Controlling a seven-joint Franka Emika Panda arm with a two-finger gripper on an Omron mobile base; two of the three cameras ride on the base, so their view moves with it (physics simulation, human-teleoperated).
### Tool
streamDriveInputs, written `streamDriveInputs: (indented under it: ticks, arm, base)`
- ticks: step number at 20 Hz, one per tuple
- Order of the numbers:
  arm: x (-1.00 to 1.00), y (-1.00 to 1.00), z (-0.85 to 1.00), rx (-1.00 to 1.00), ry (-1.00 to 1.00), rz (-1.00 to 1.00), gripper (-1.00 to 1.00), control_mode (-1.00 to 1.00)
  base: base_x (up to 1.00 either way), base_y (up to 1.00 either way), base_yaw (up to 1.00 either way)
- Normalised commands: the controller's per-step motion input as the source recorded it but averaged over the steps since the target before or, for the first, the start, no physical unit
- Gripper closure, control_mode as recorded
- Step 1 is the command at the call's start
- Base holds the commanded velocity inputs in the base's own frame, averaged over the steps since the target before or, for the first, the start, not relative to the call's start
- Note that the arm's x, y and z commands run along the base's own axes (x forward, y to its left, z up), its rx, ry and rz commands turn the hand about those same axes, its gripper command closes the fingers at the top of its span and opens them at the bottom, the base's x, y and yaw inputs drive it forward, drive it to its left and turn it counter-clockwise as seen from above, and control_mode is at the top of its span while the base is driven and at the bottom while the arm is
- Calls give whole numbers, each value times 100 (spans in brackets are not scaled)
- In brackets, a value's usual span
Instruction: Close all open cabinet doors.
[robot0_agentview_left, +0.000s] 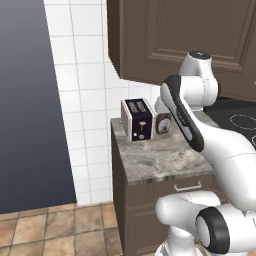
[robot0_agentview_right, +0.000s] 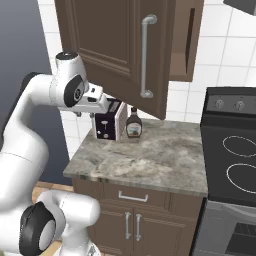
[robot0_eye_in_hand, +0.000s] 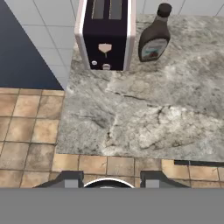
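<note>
The gripper (robot0_eye_in_hand: 107, 180) hangs above the counter's near edge with its two finger tips apart and nothing between them, touching nothing. Below it lies the marbled counter (robot0_eye_in_hand: 144, 113). Farther back a toaster (robot0_eye_in_hand: 105, 35) stands by the tiled wall, with a dark bottle (robot0_eye_in_hand: 154, 41) just beside it. Above them, in the right base view, the cabinet door (robot0_agentview_right: 115, 47) stands swung out over the counter, its silver handle (robot0_agentview_right: 145, 56) facing forward.
</note>
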Motion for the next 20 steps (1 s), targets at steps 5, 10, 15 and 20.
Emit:
streamDriveInputs:
  ticks: [5,10,15,20]
  arm:
    - [-20,12,-5,-1,-4,0,-100,-100]
    - [-94,22,8,-15,-37,-4,-100,-100]
    - [-72,2,55,-18,-37,-3,-100,-100]
    - [-56,-15,79,-16,-28,-2,-100,-100]
  base:
    - [0,0,0]
    - [0,0,0]
    - [0,0,0]
    - [0,0,0]
